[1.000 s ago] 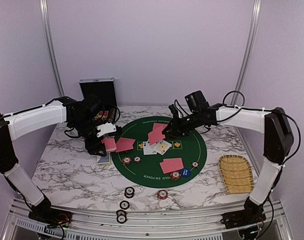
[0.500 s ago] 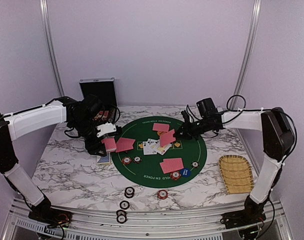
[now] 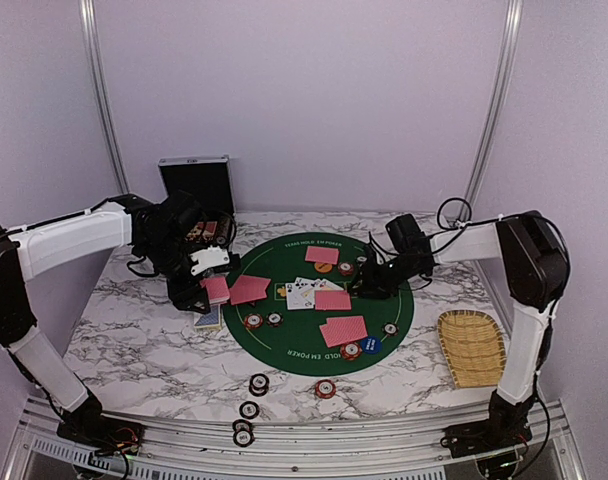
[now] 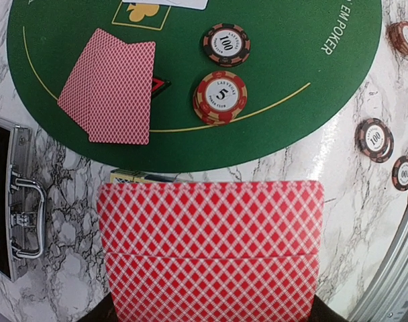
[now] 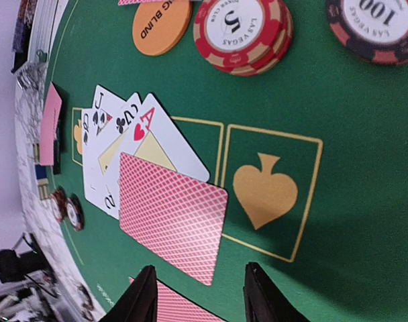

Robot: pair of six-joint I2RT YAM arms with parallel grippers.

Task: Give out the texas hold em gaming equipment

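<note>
Left gripper (image 3: 203,284) clamped on deck (image 4: 211,248), over table beside mat (image 5: 338,134). Right gripper (image 5: 198,296) jaws apart, empty, near face-down card (image 5: 174,225) flat on mat. Cards likely light, thin, slippery: pinch short edge.

Both arms are the same build. Left arm (image 3: 69,240) and right arm (image 3: 471,240): white shell links, chunky black joint housings (image 3: 536,262) at elbows and shoulders. A thin black cable (image 3: 454,212) runs along each upper link; the right one loops loose near the wrist. Each wrist has a black camera block (image 3: 402,232). Left gripper (image 3: 199,288) is black with a white plate (image 3: 212,258) on its side. Right gripper (image 5: 200,267) has two plain black tapered fingers (image 5: 145,295). Bases (image 3: 96,432) are black, with a bit of red-orange wiring showing.
</note>
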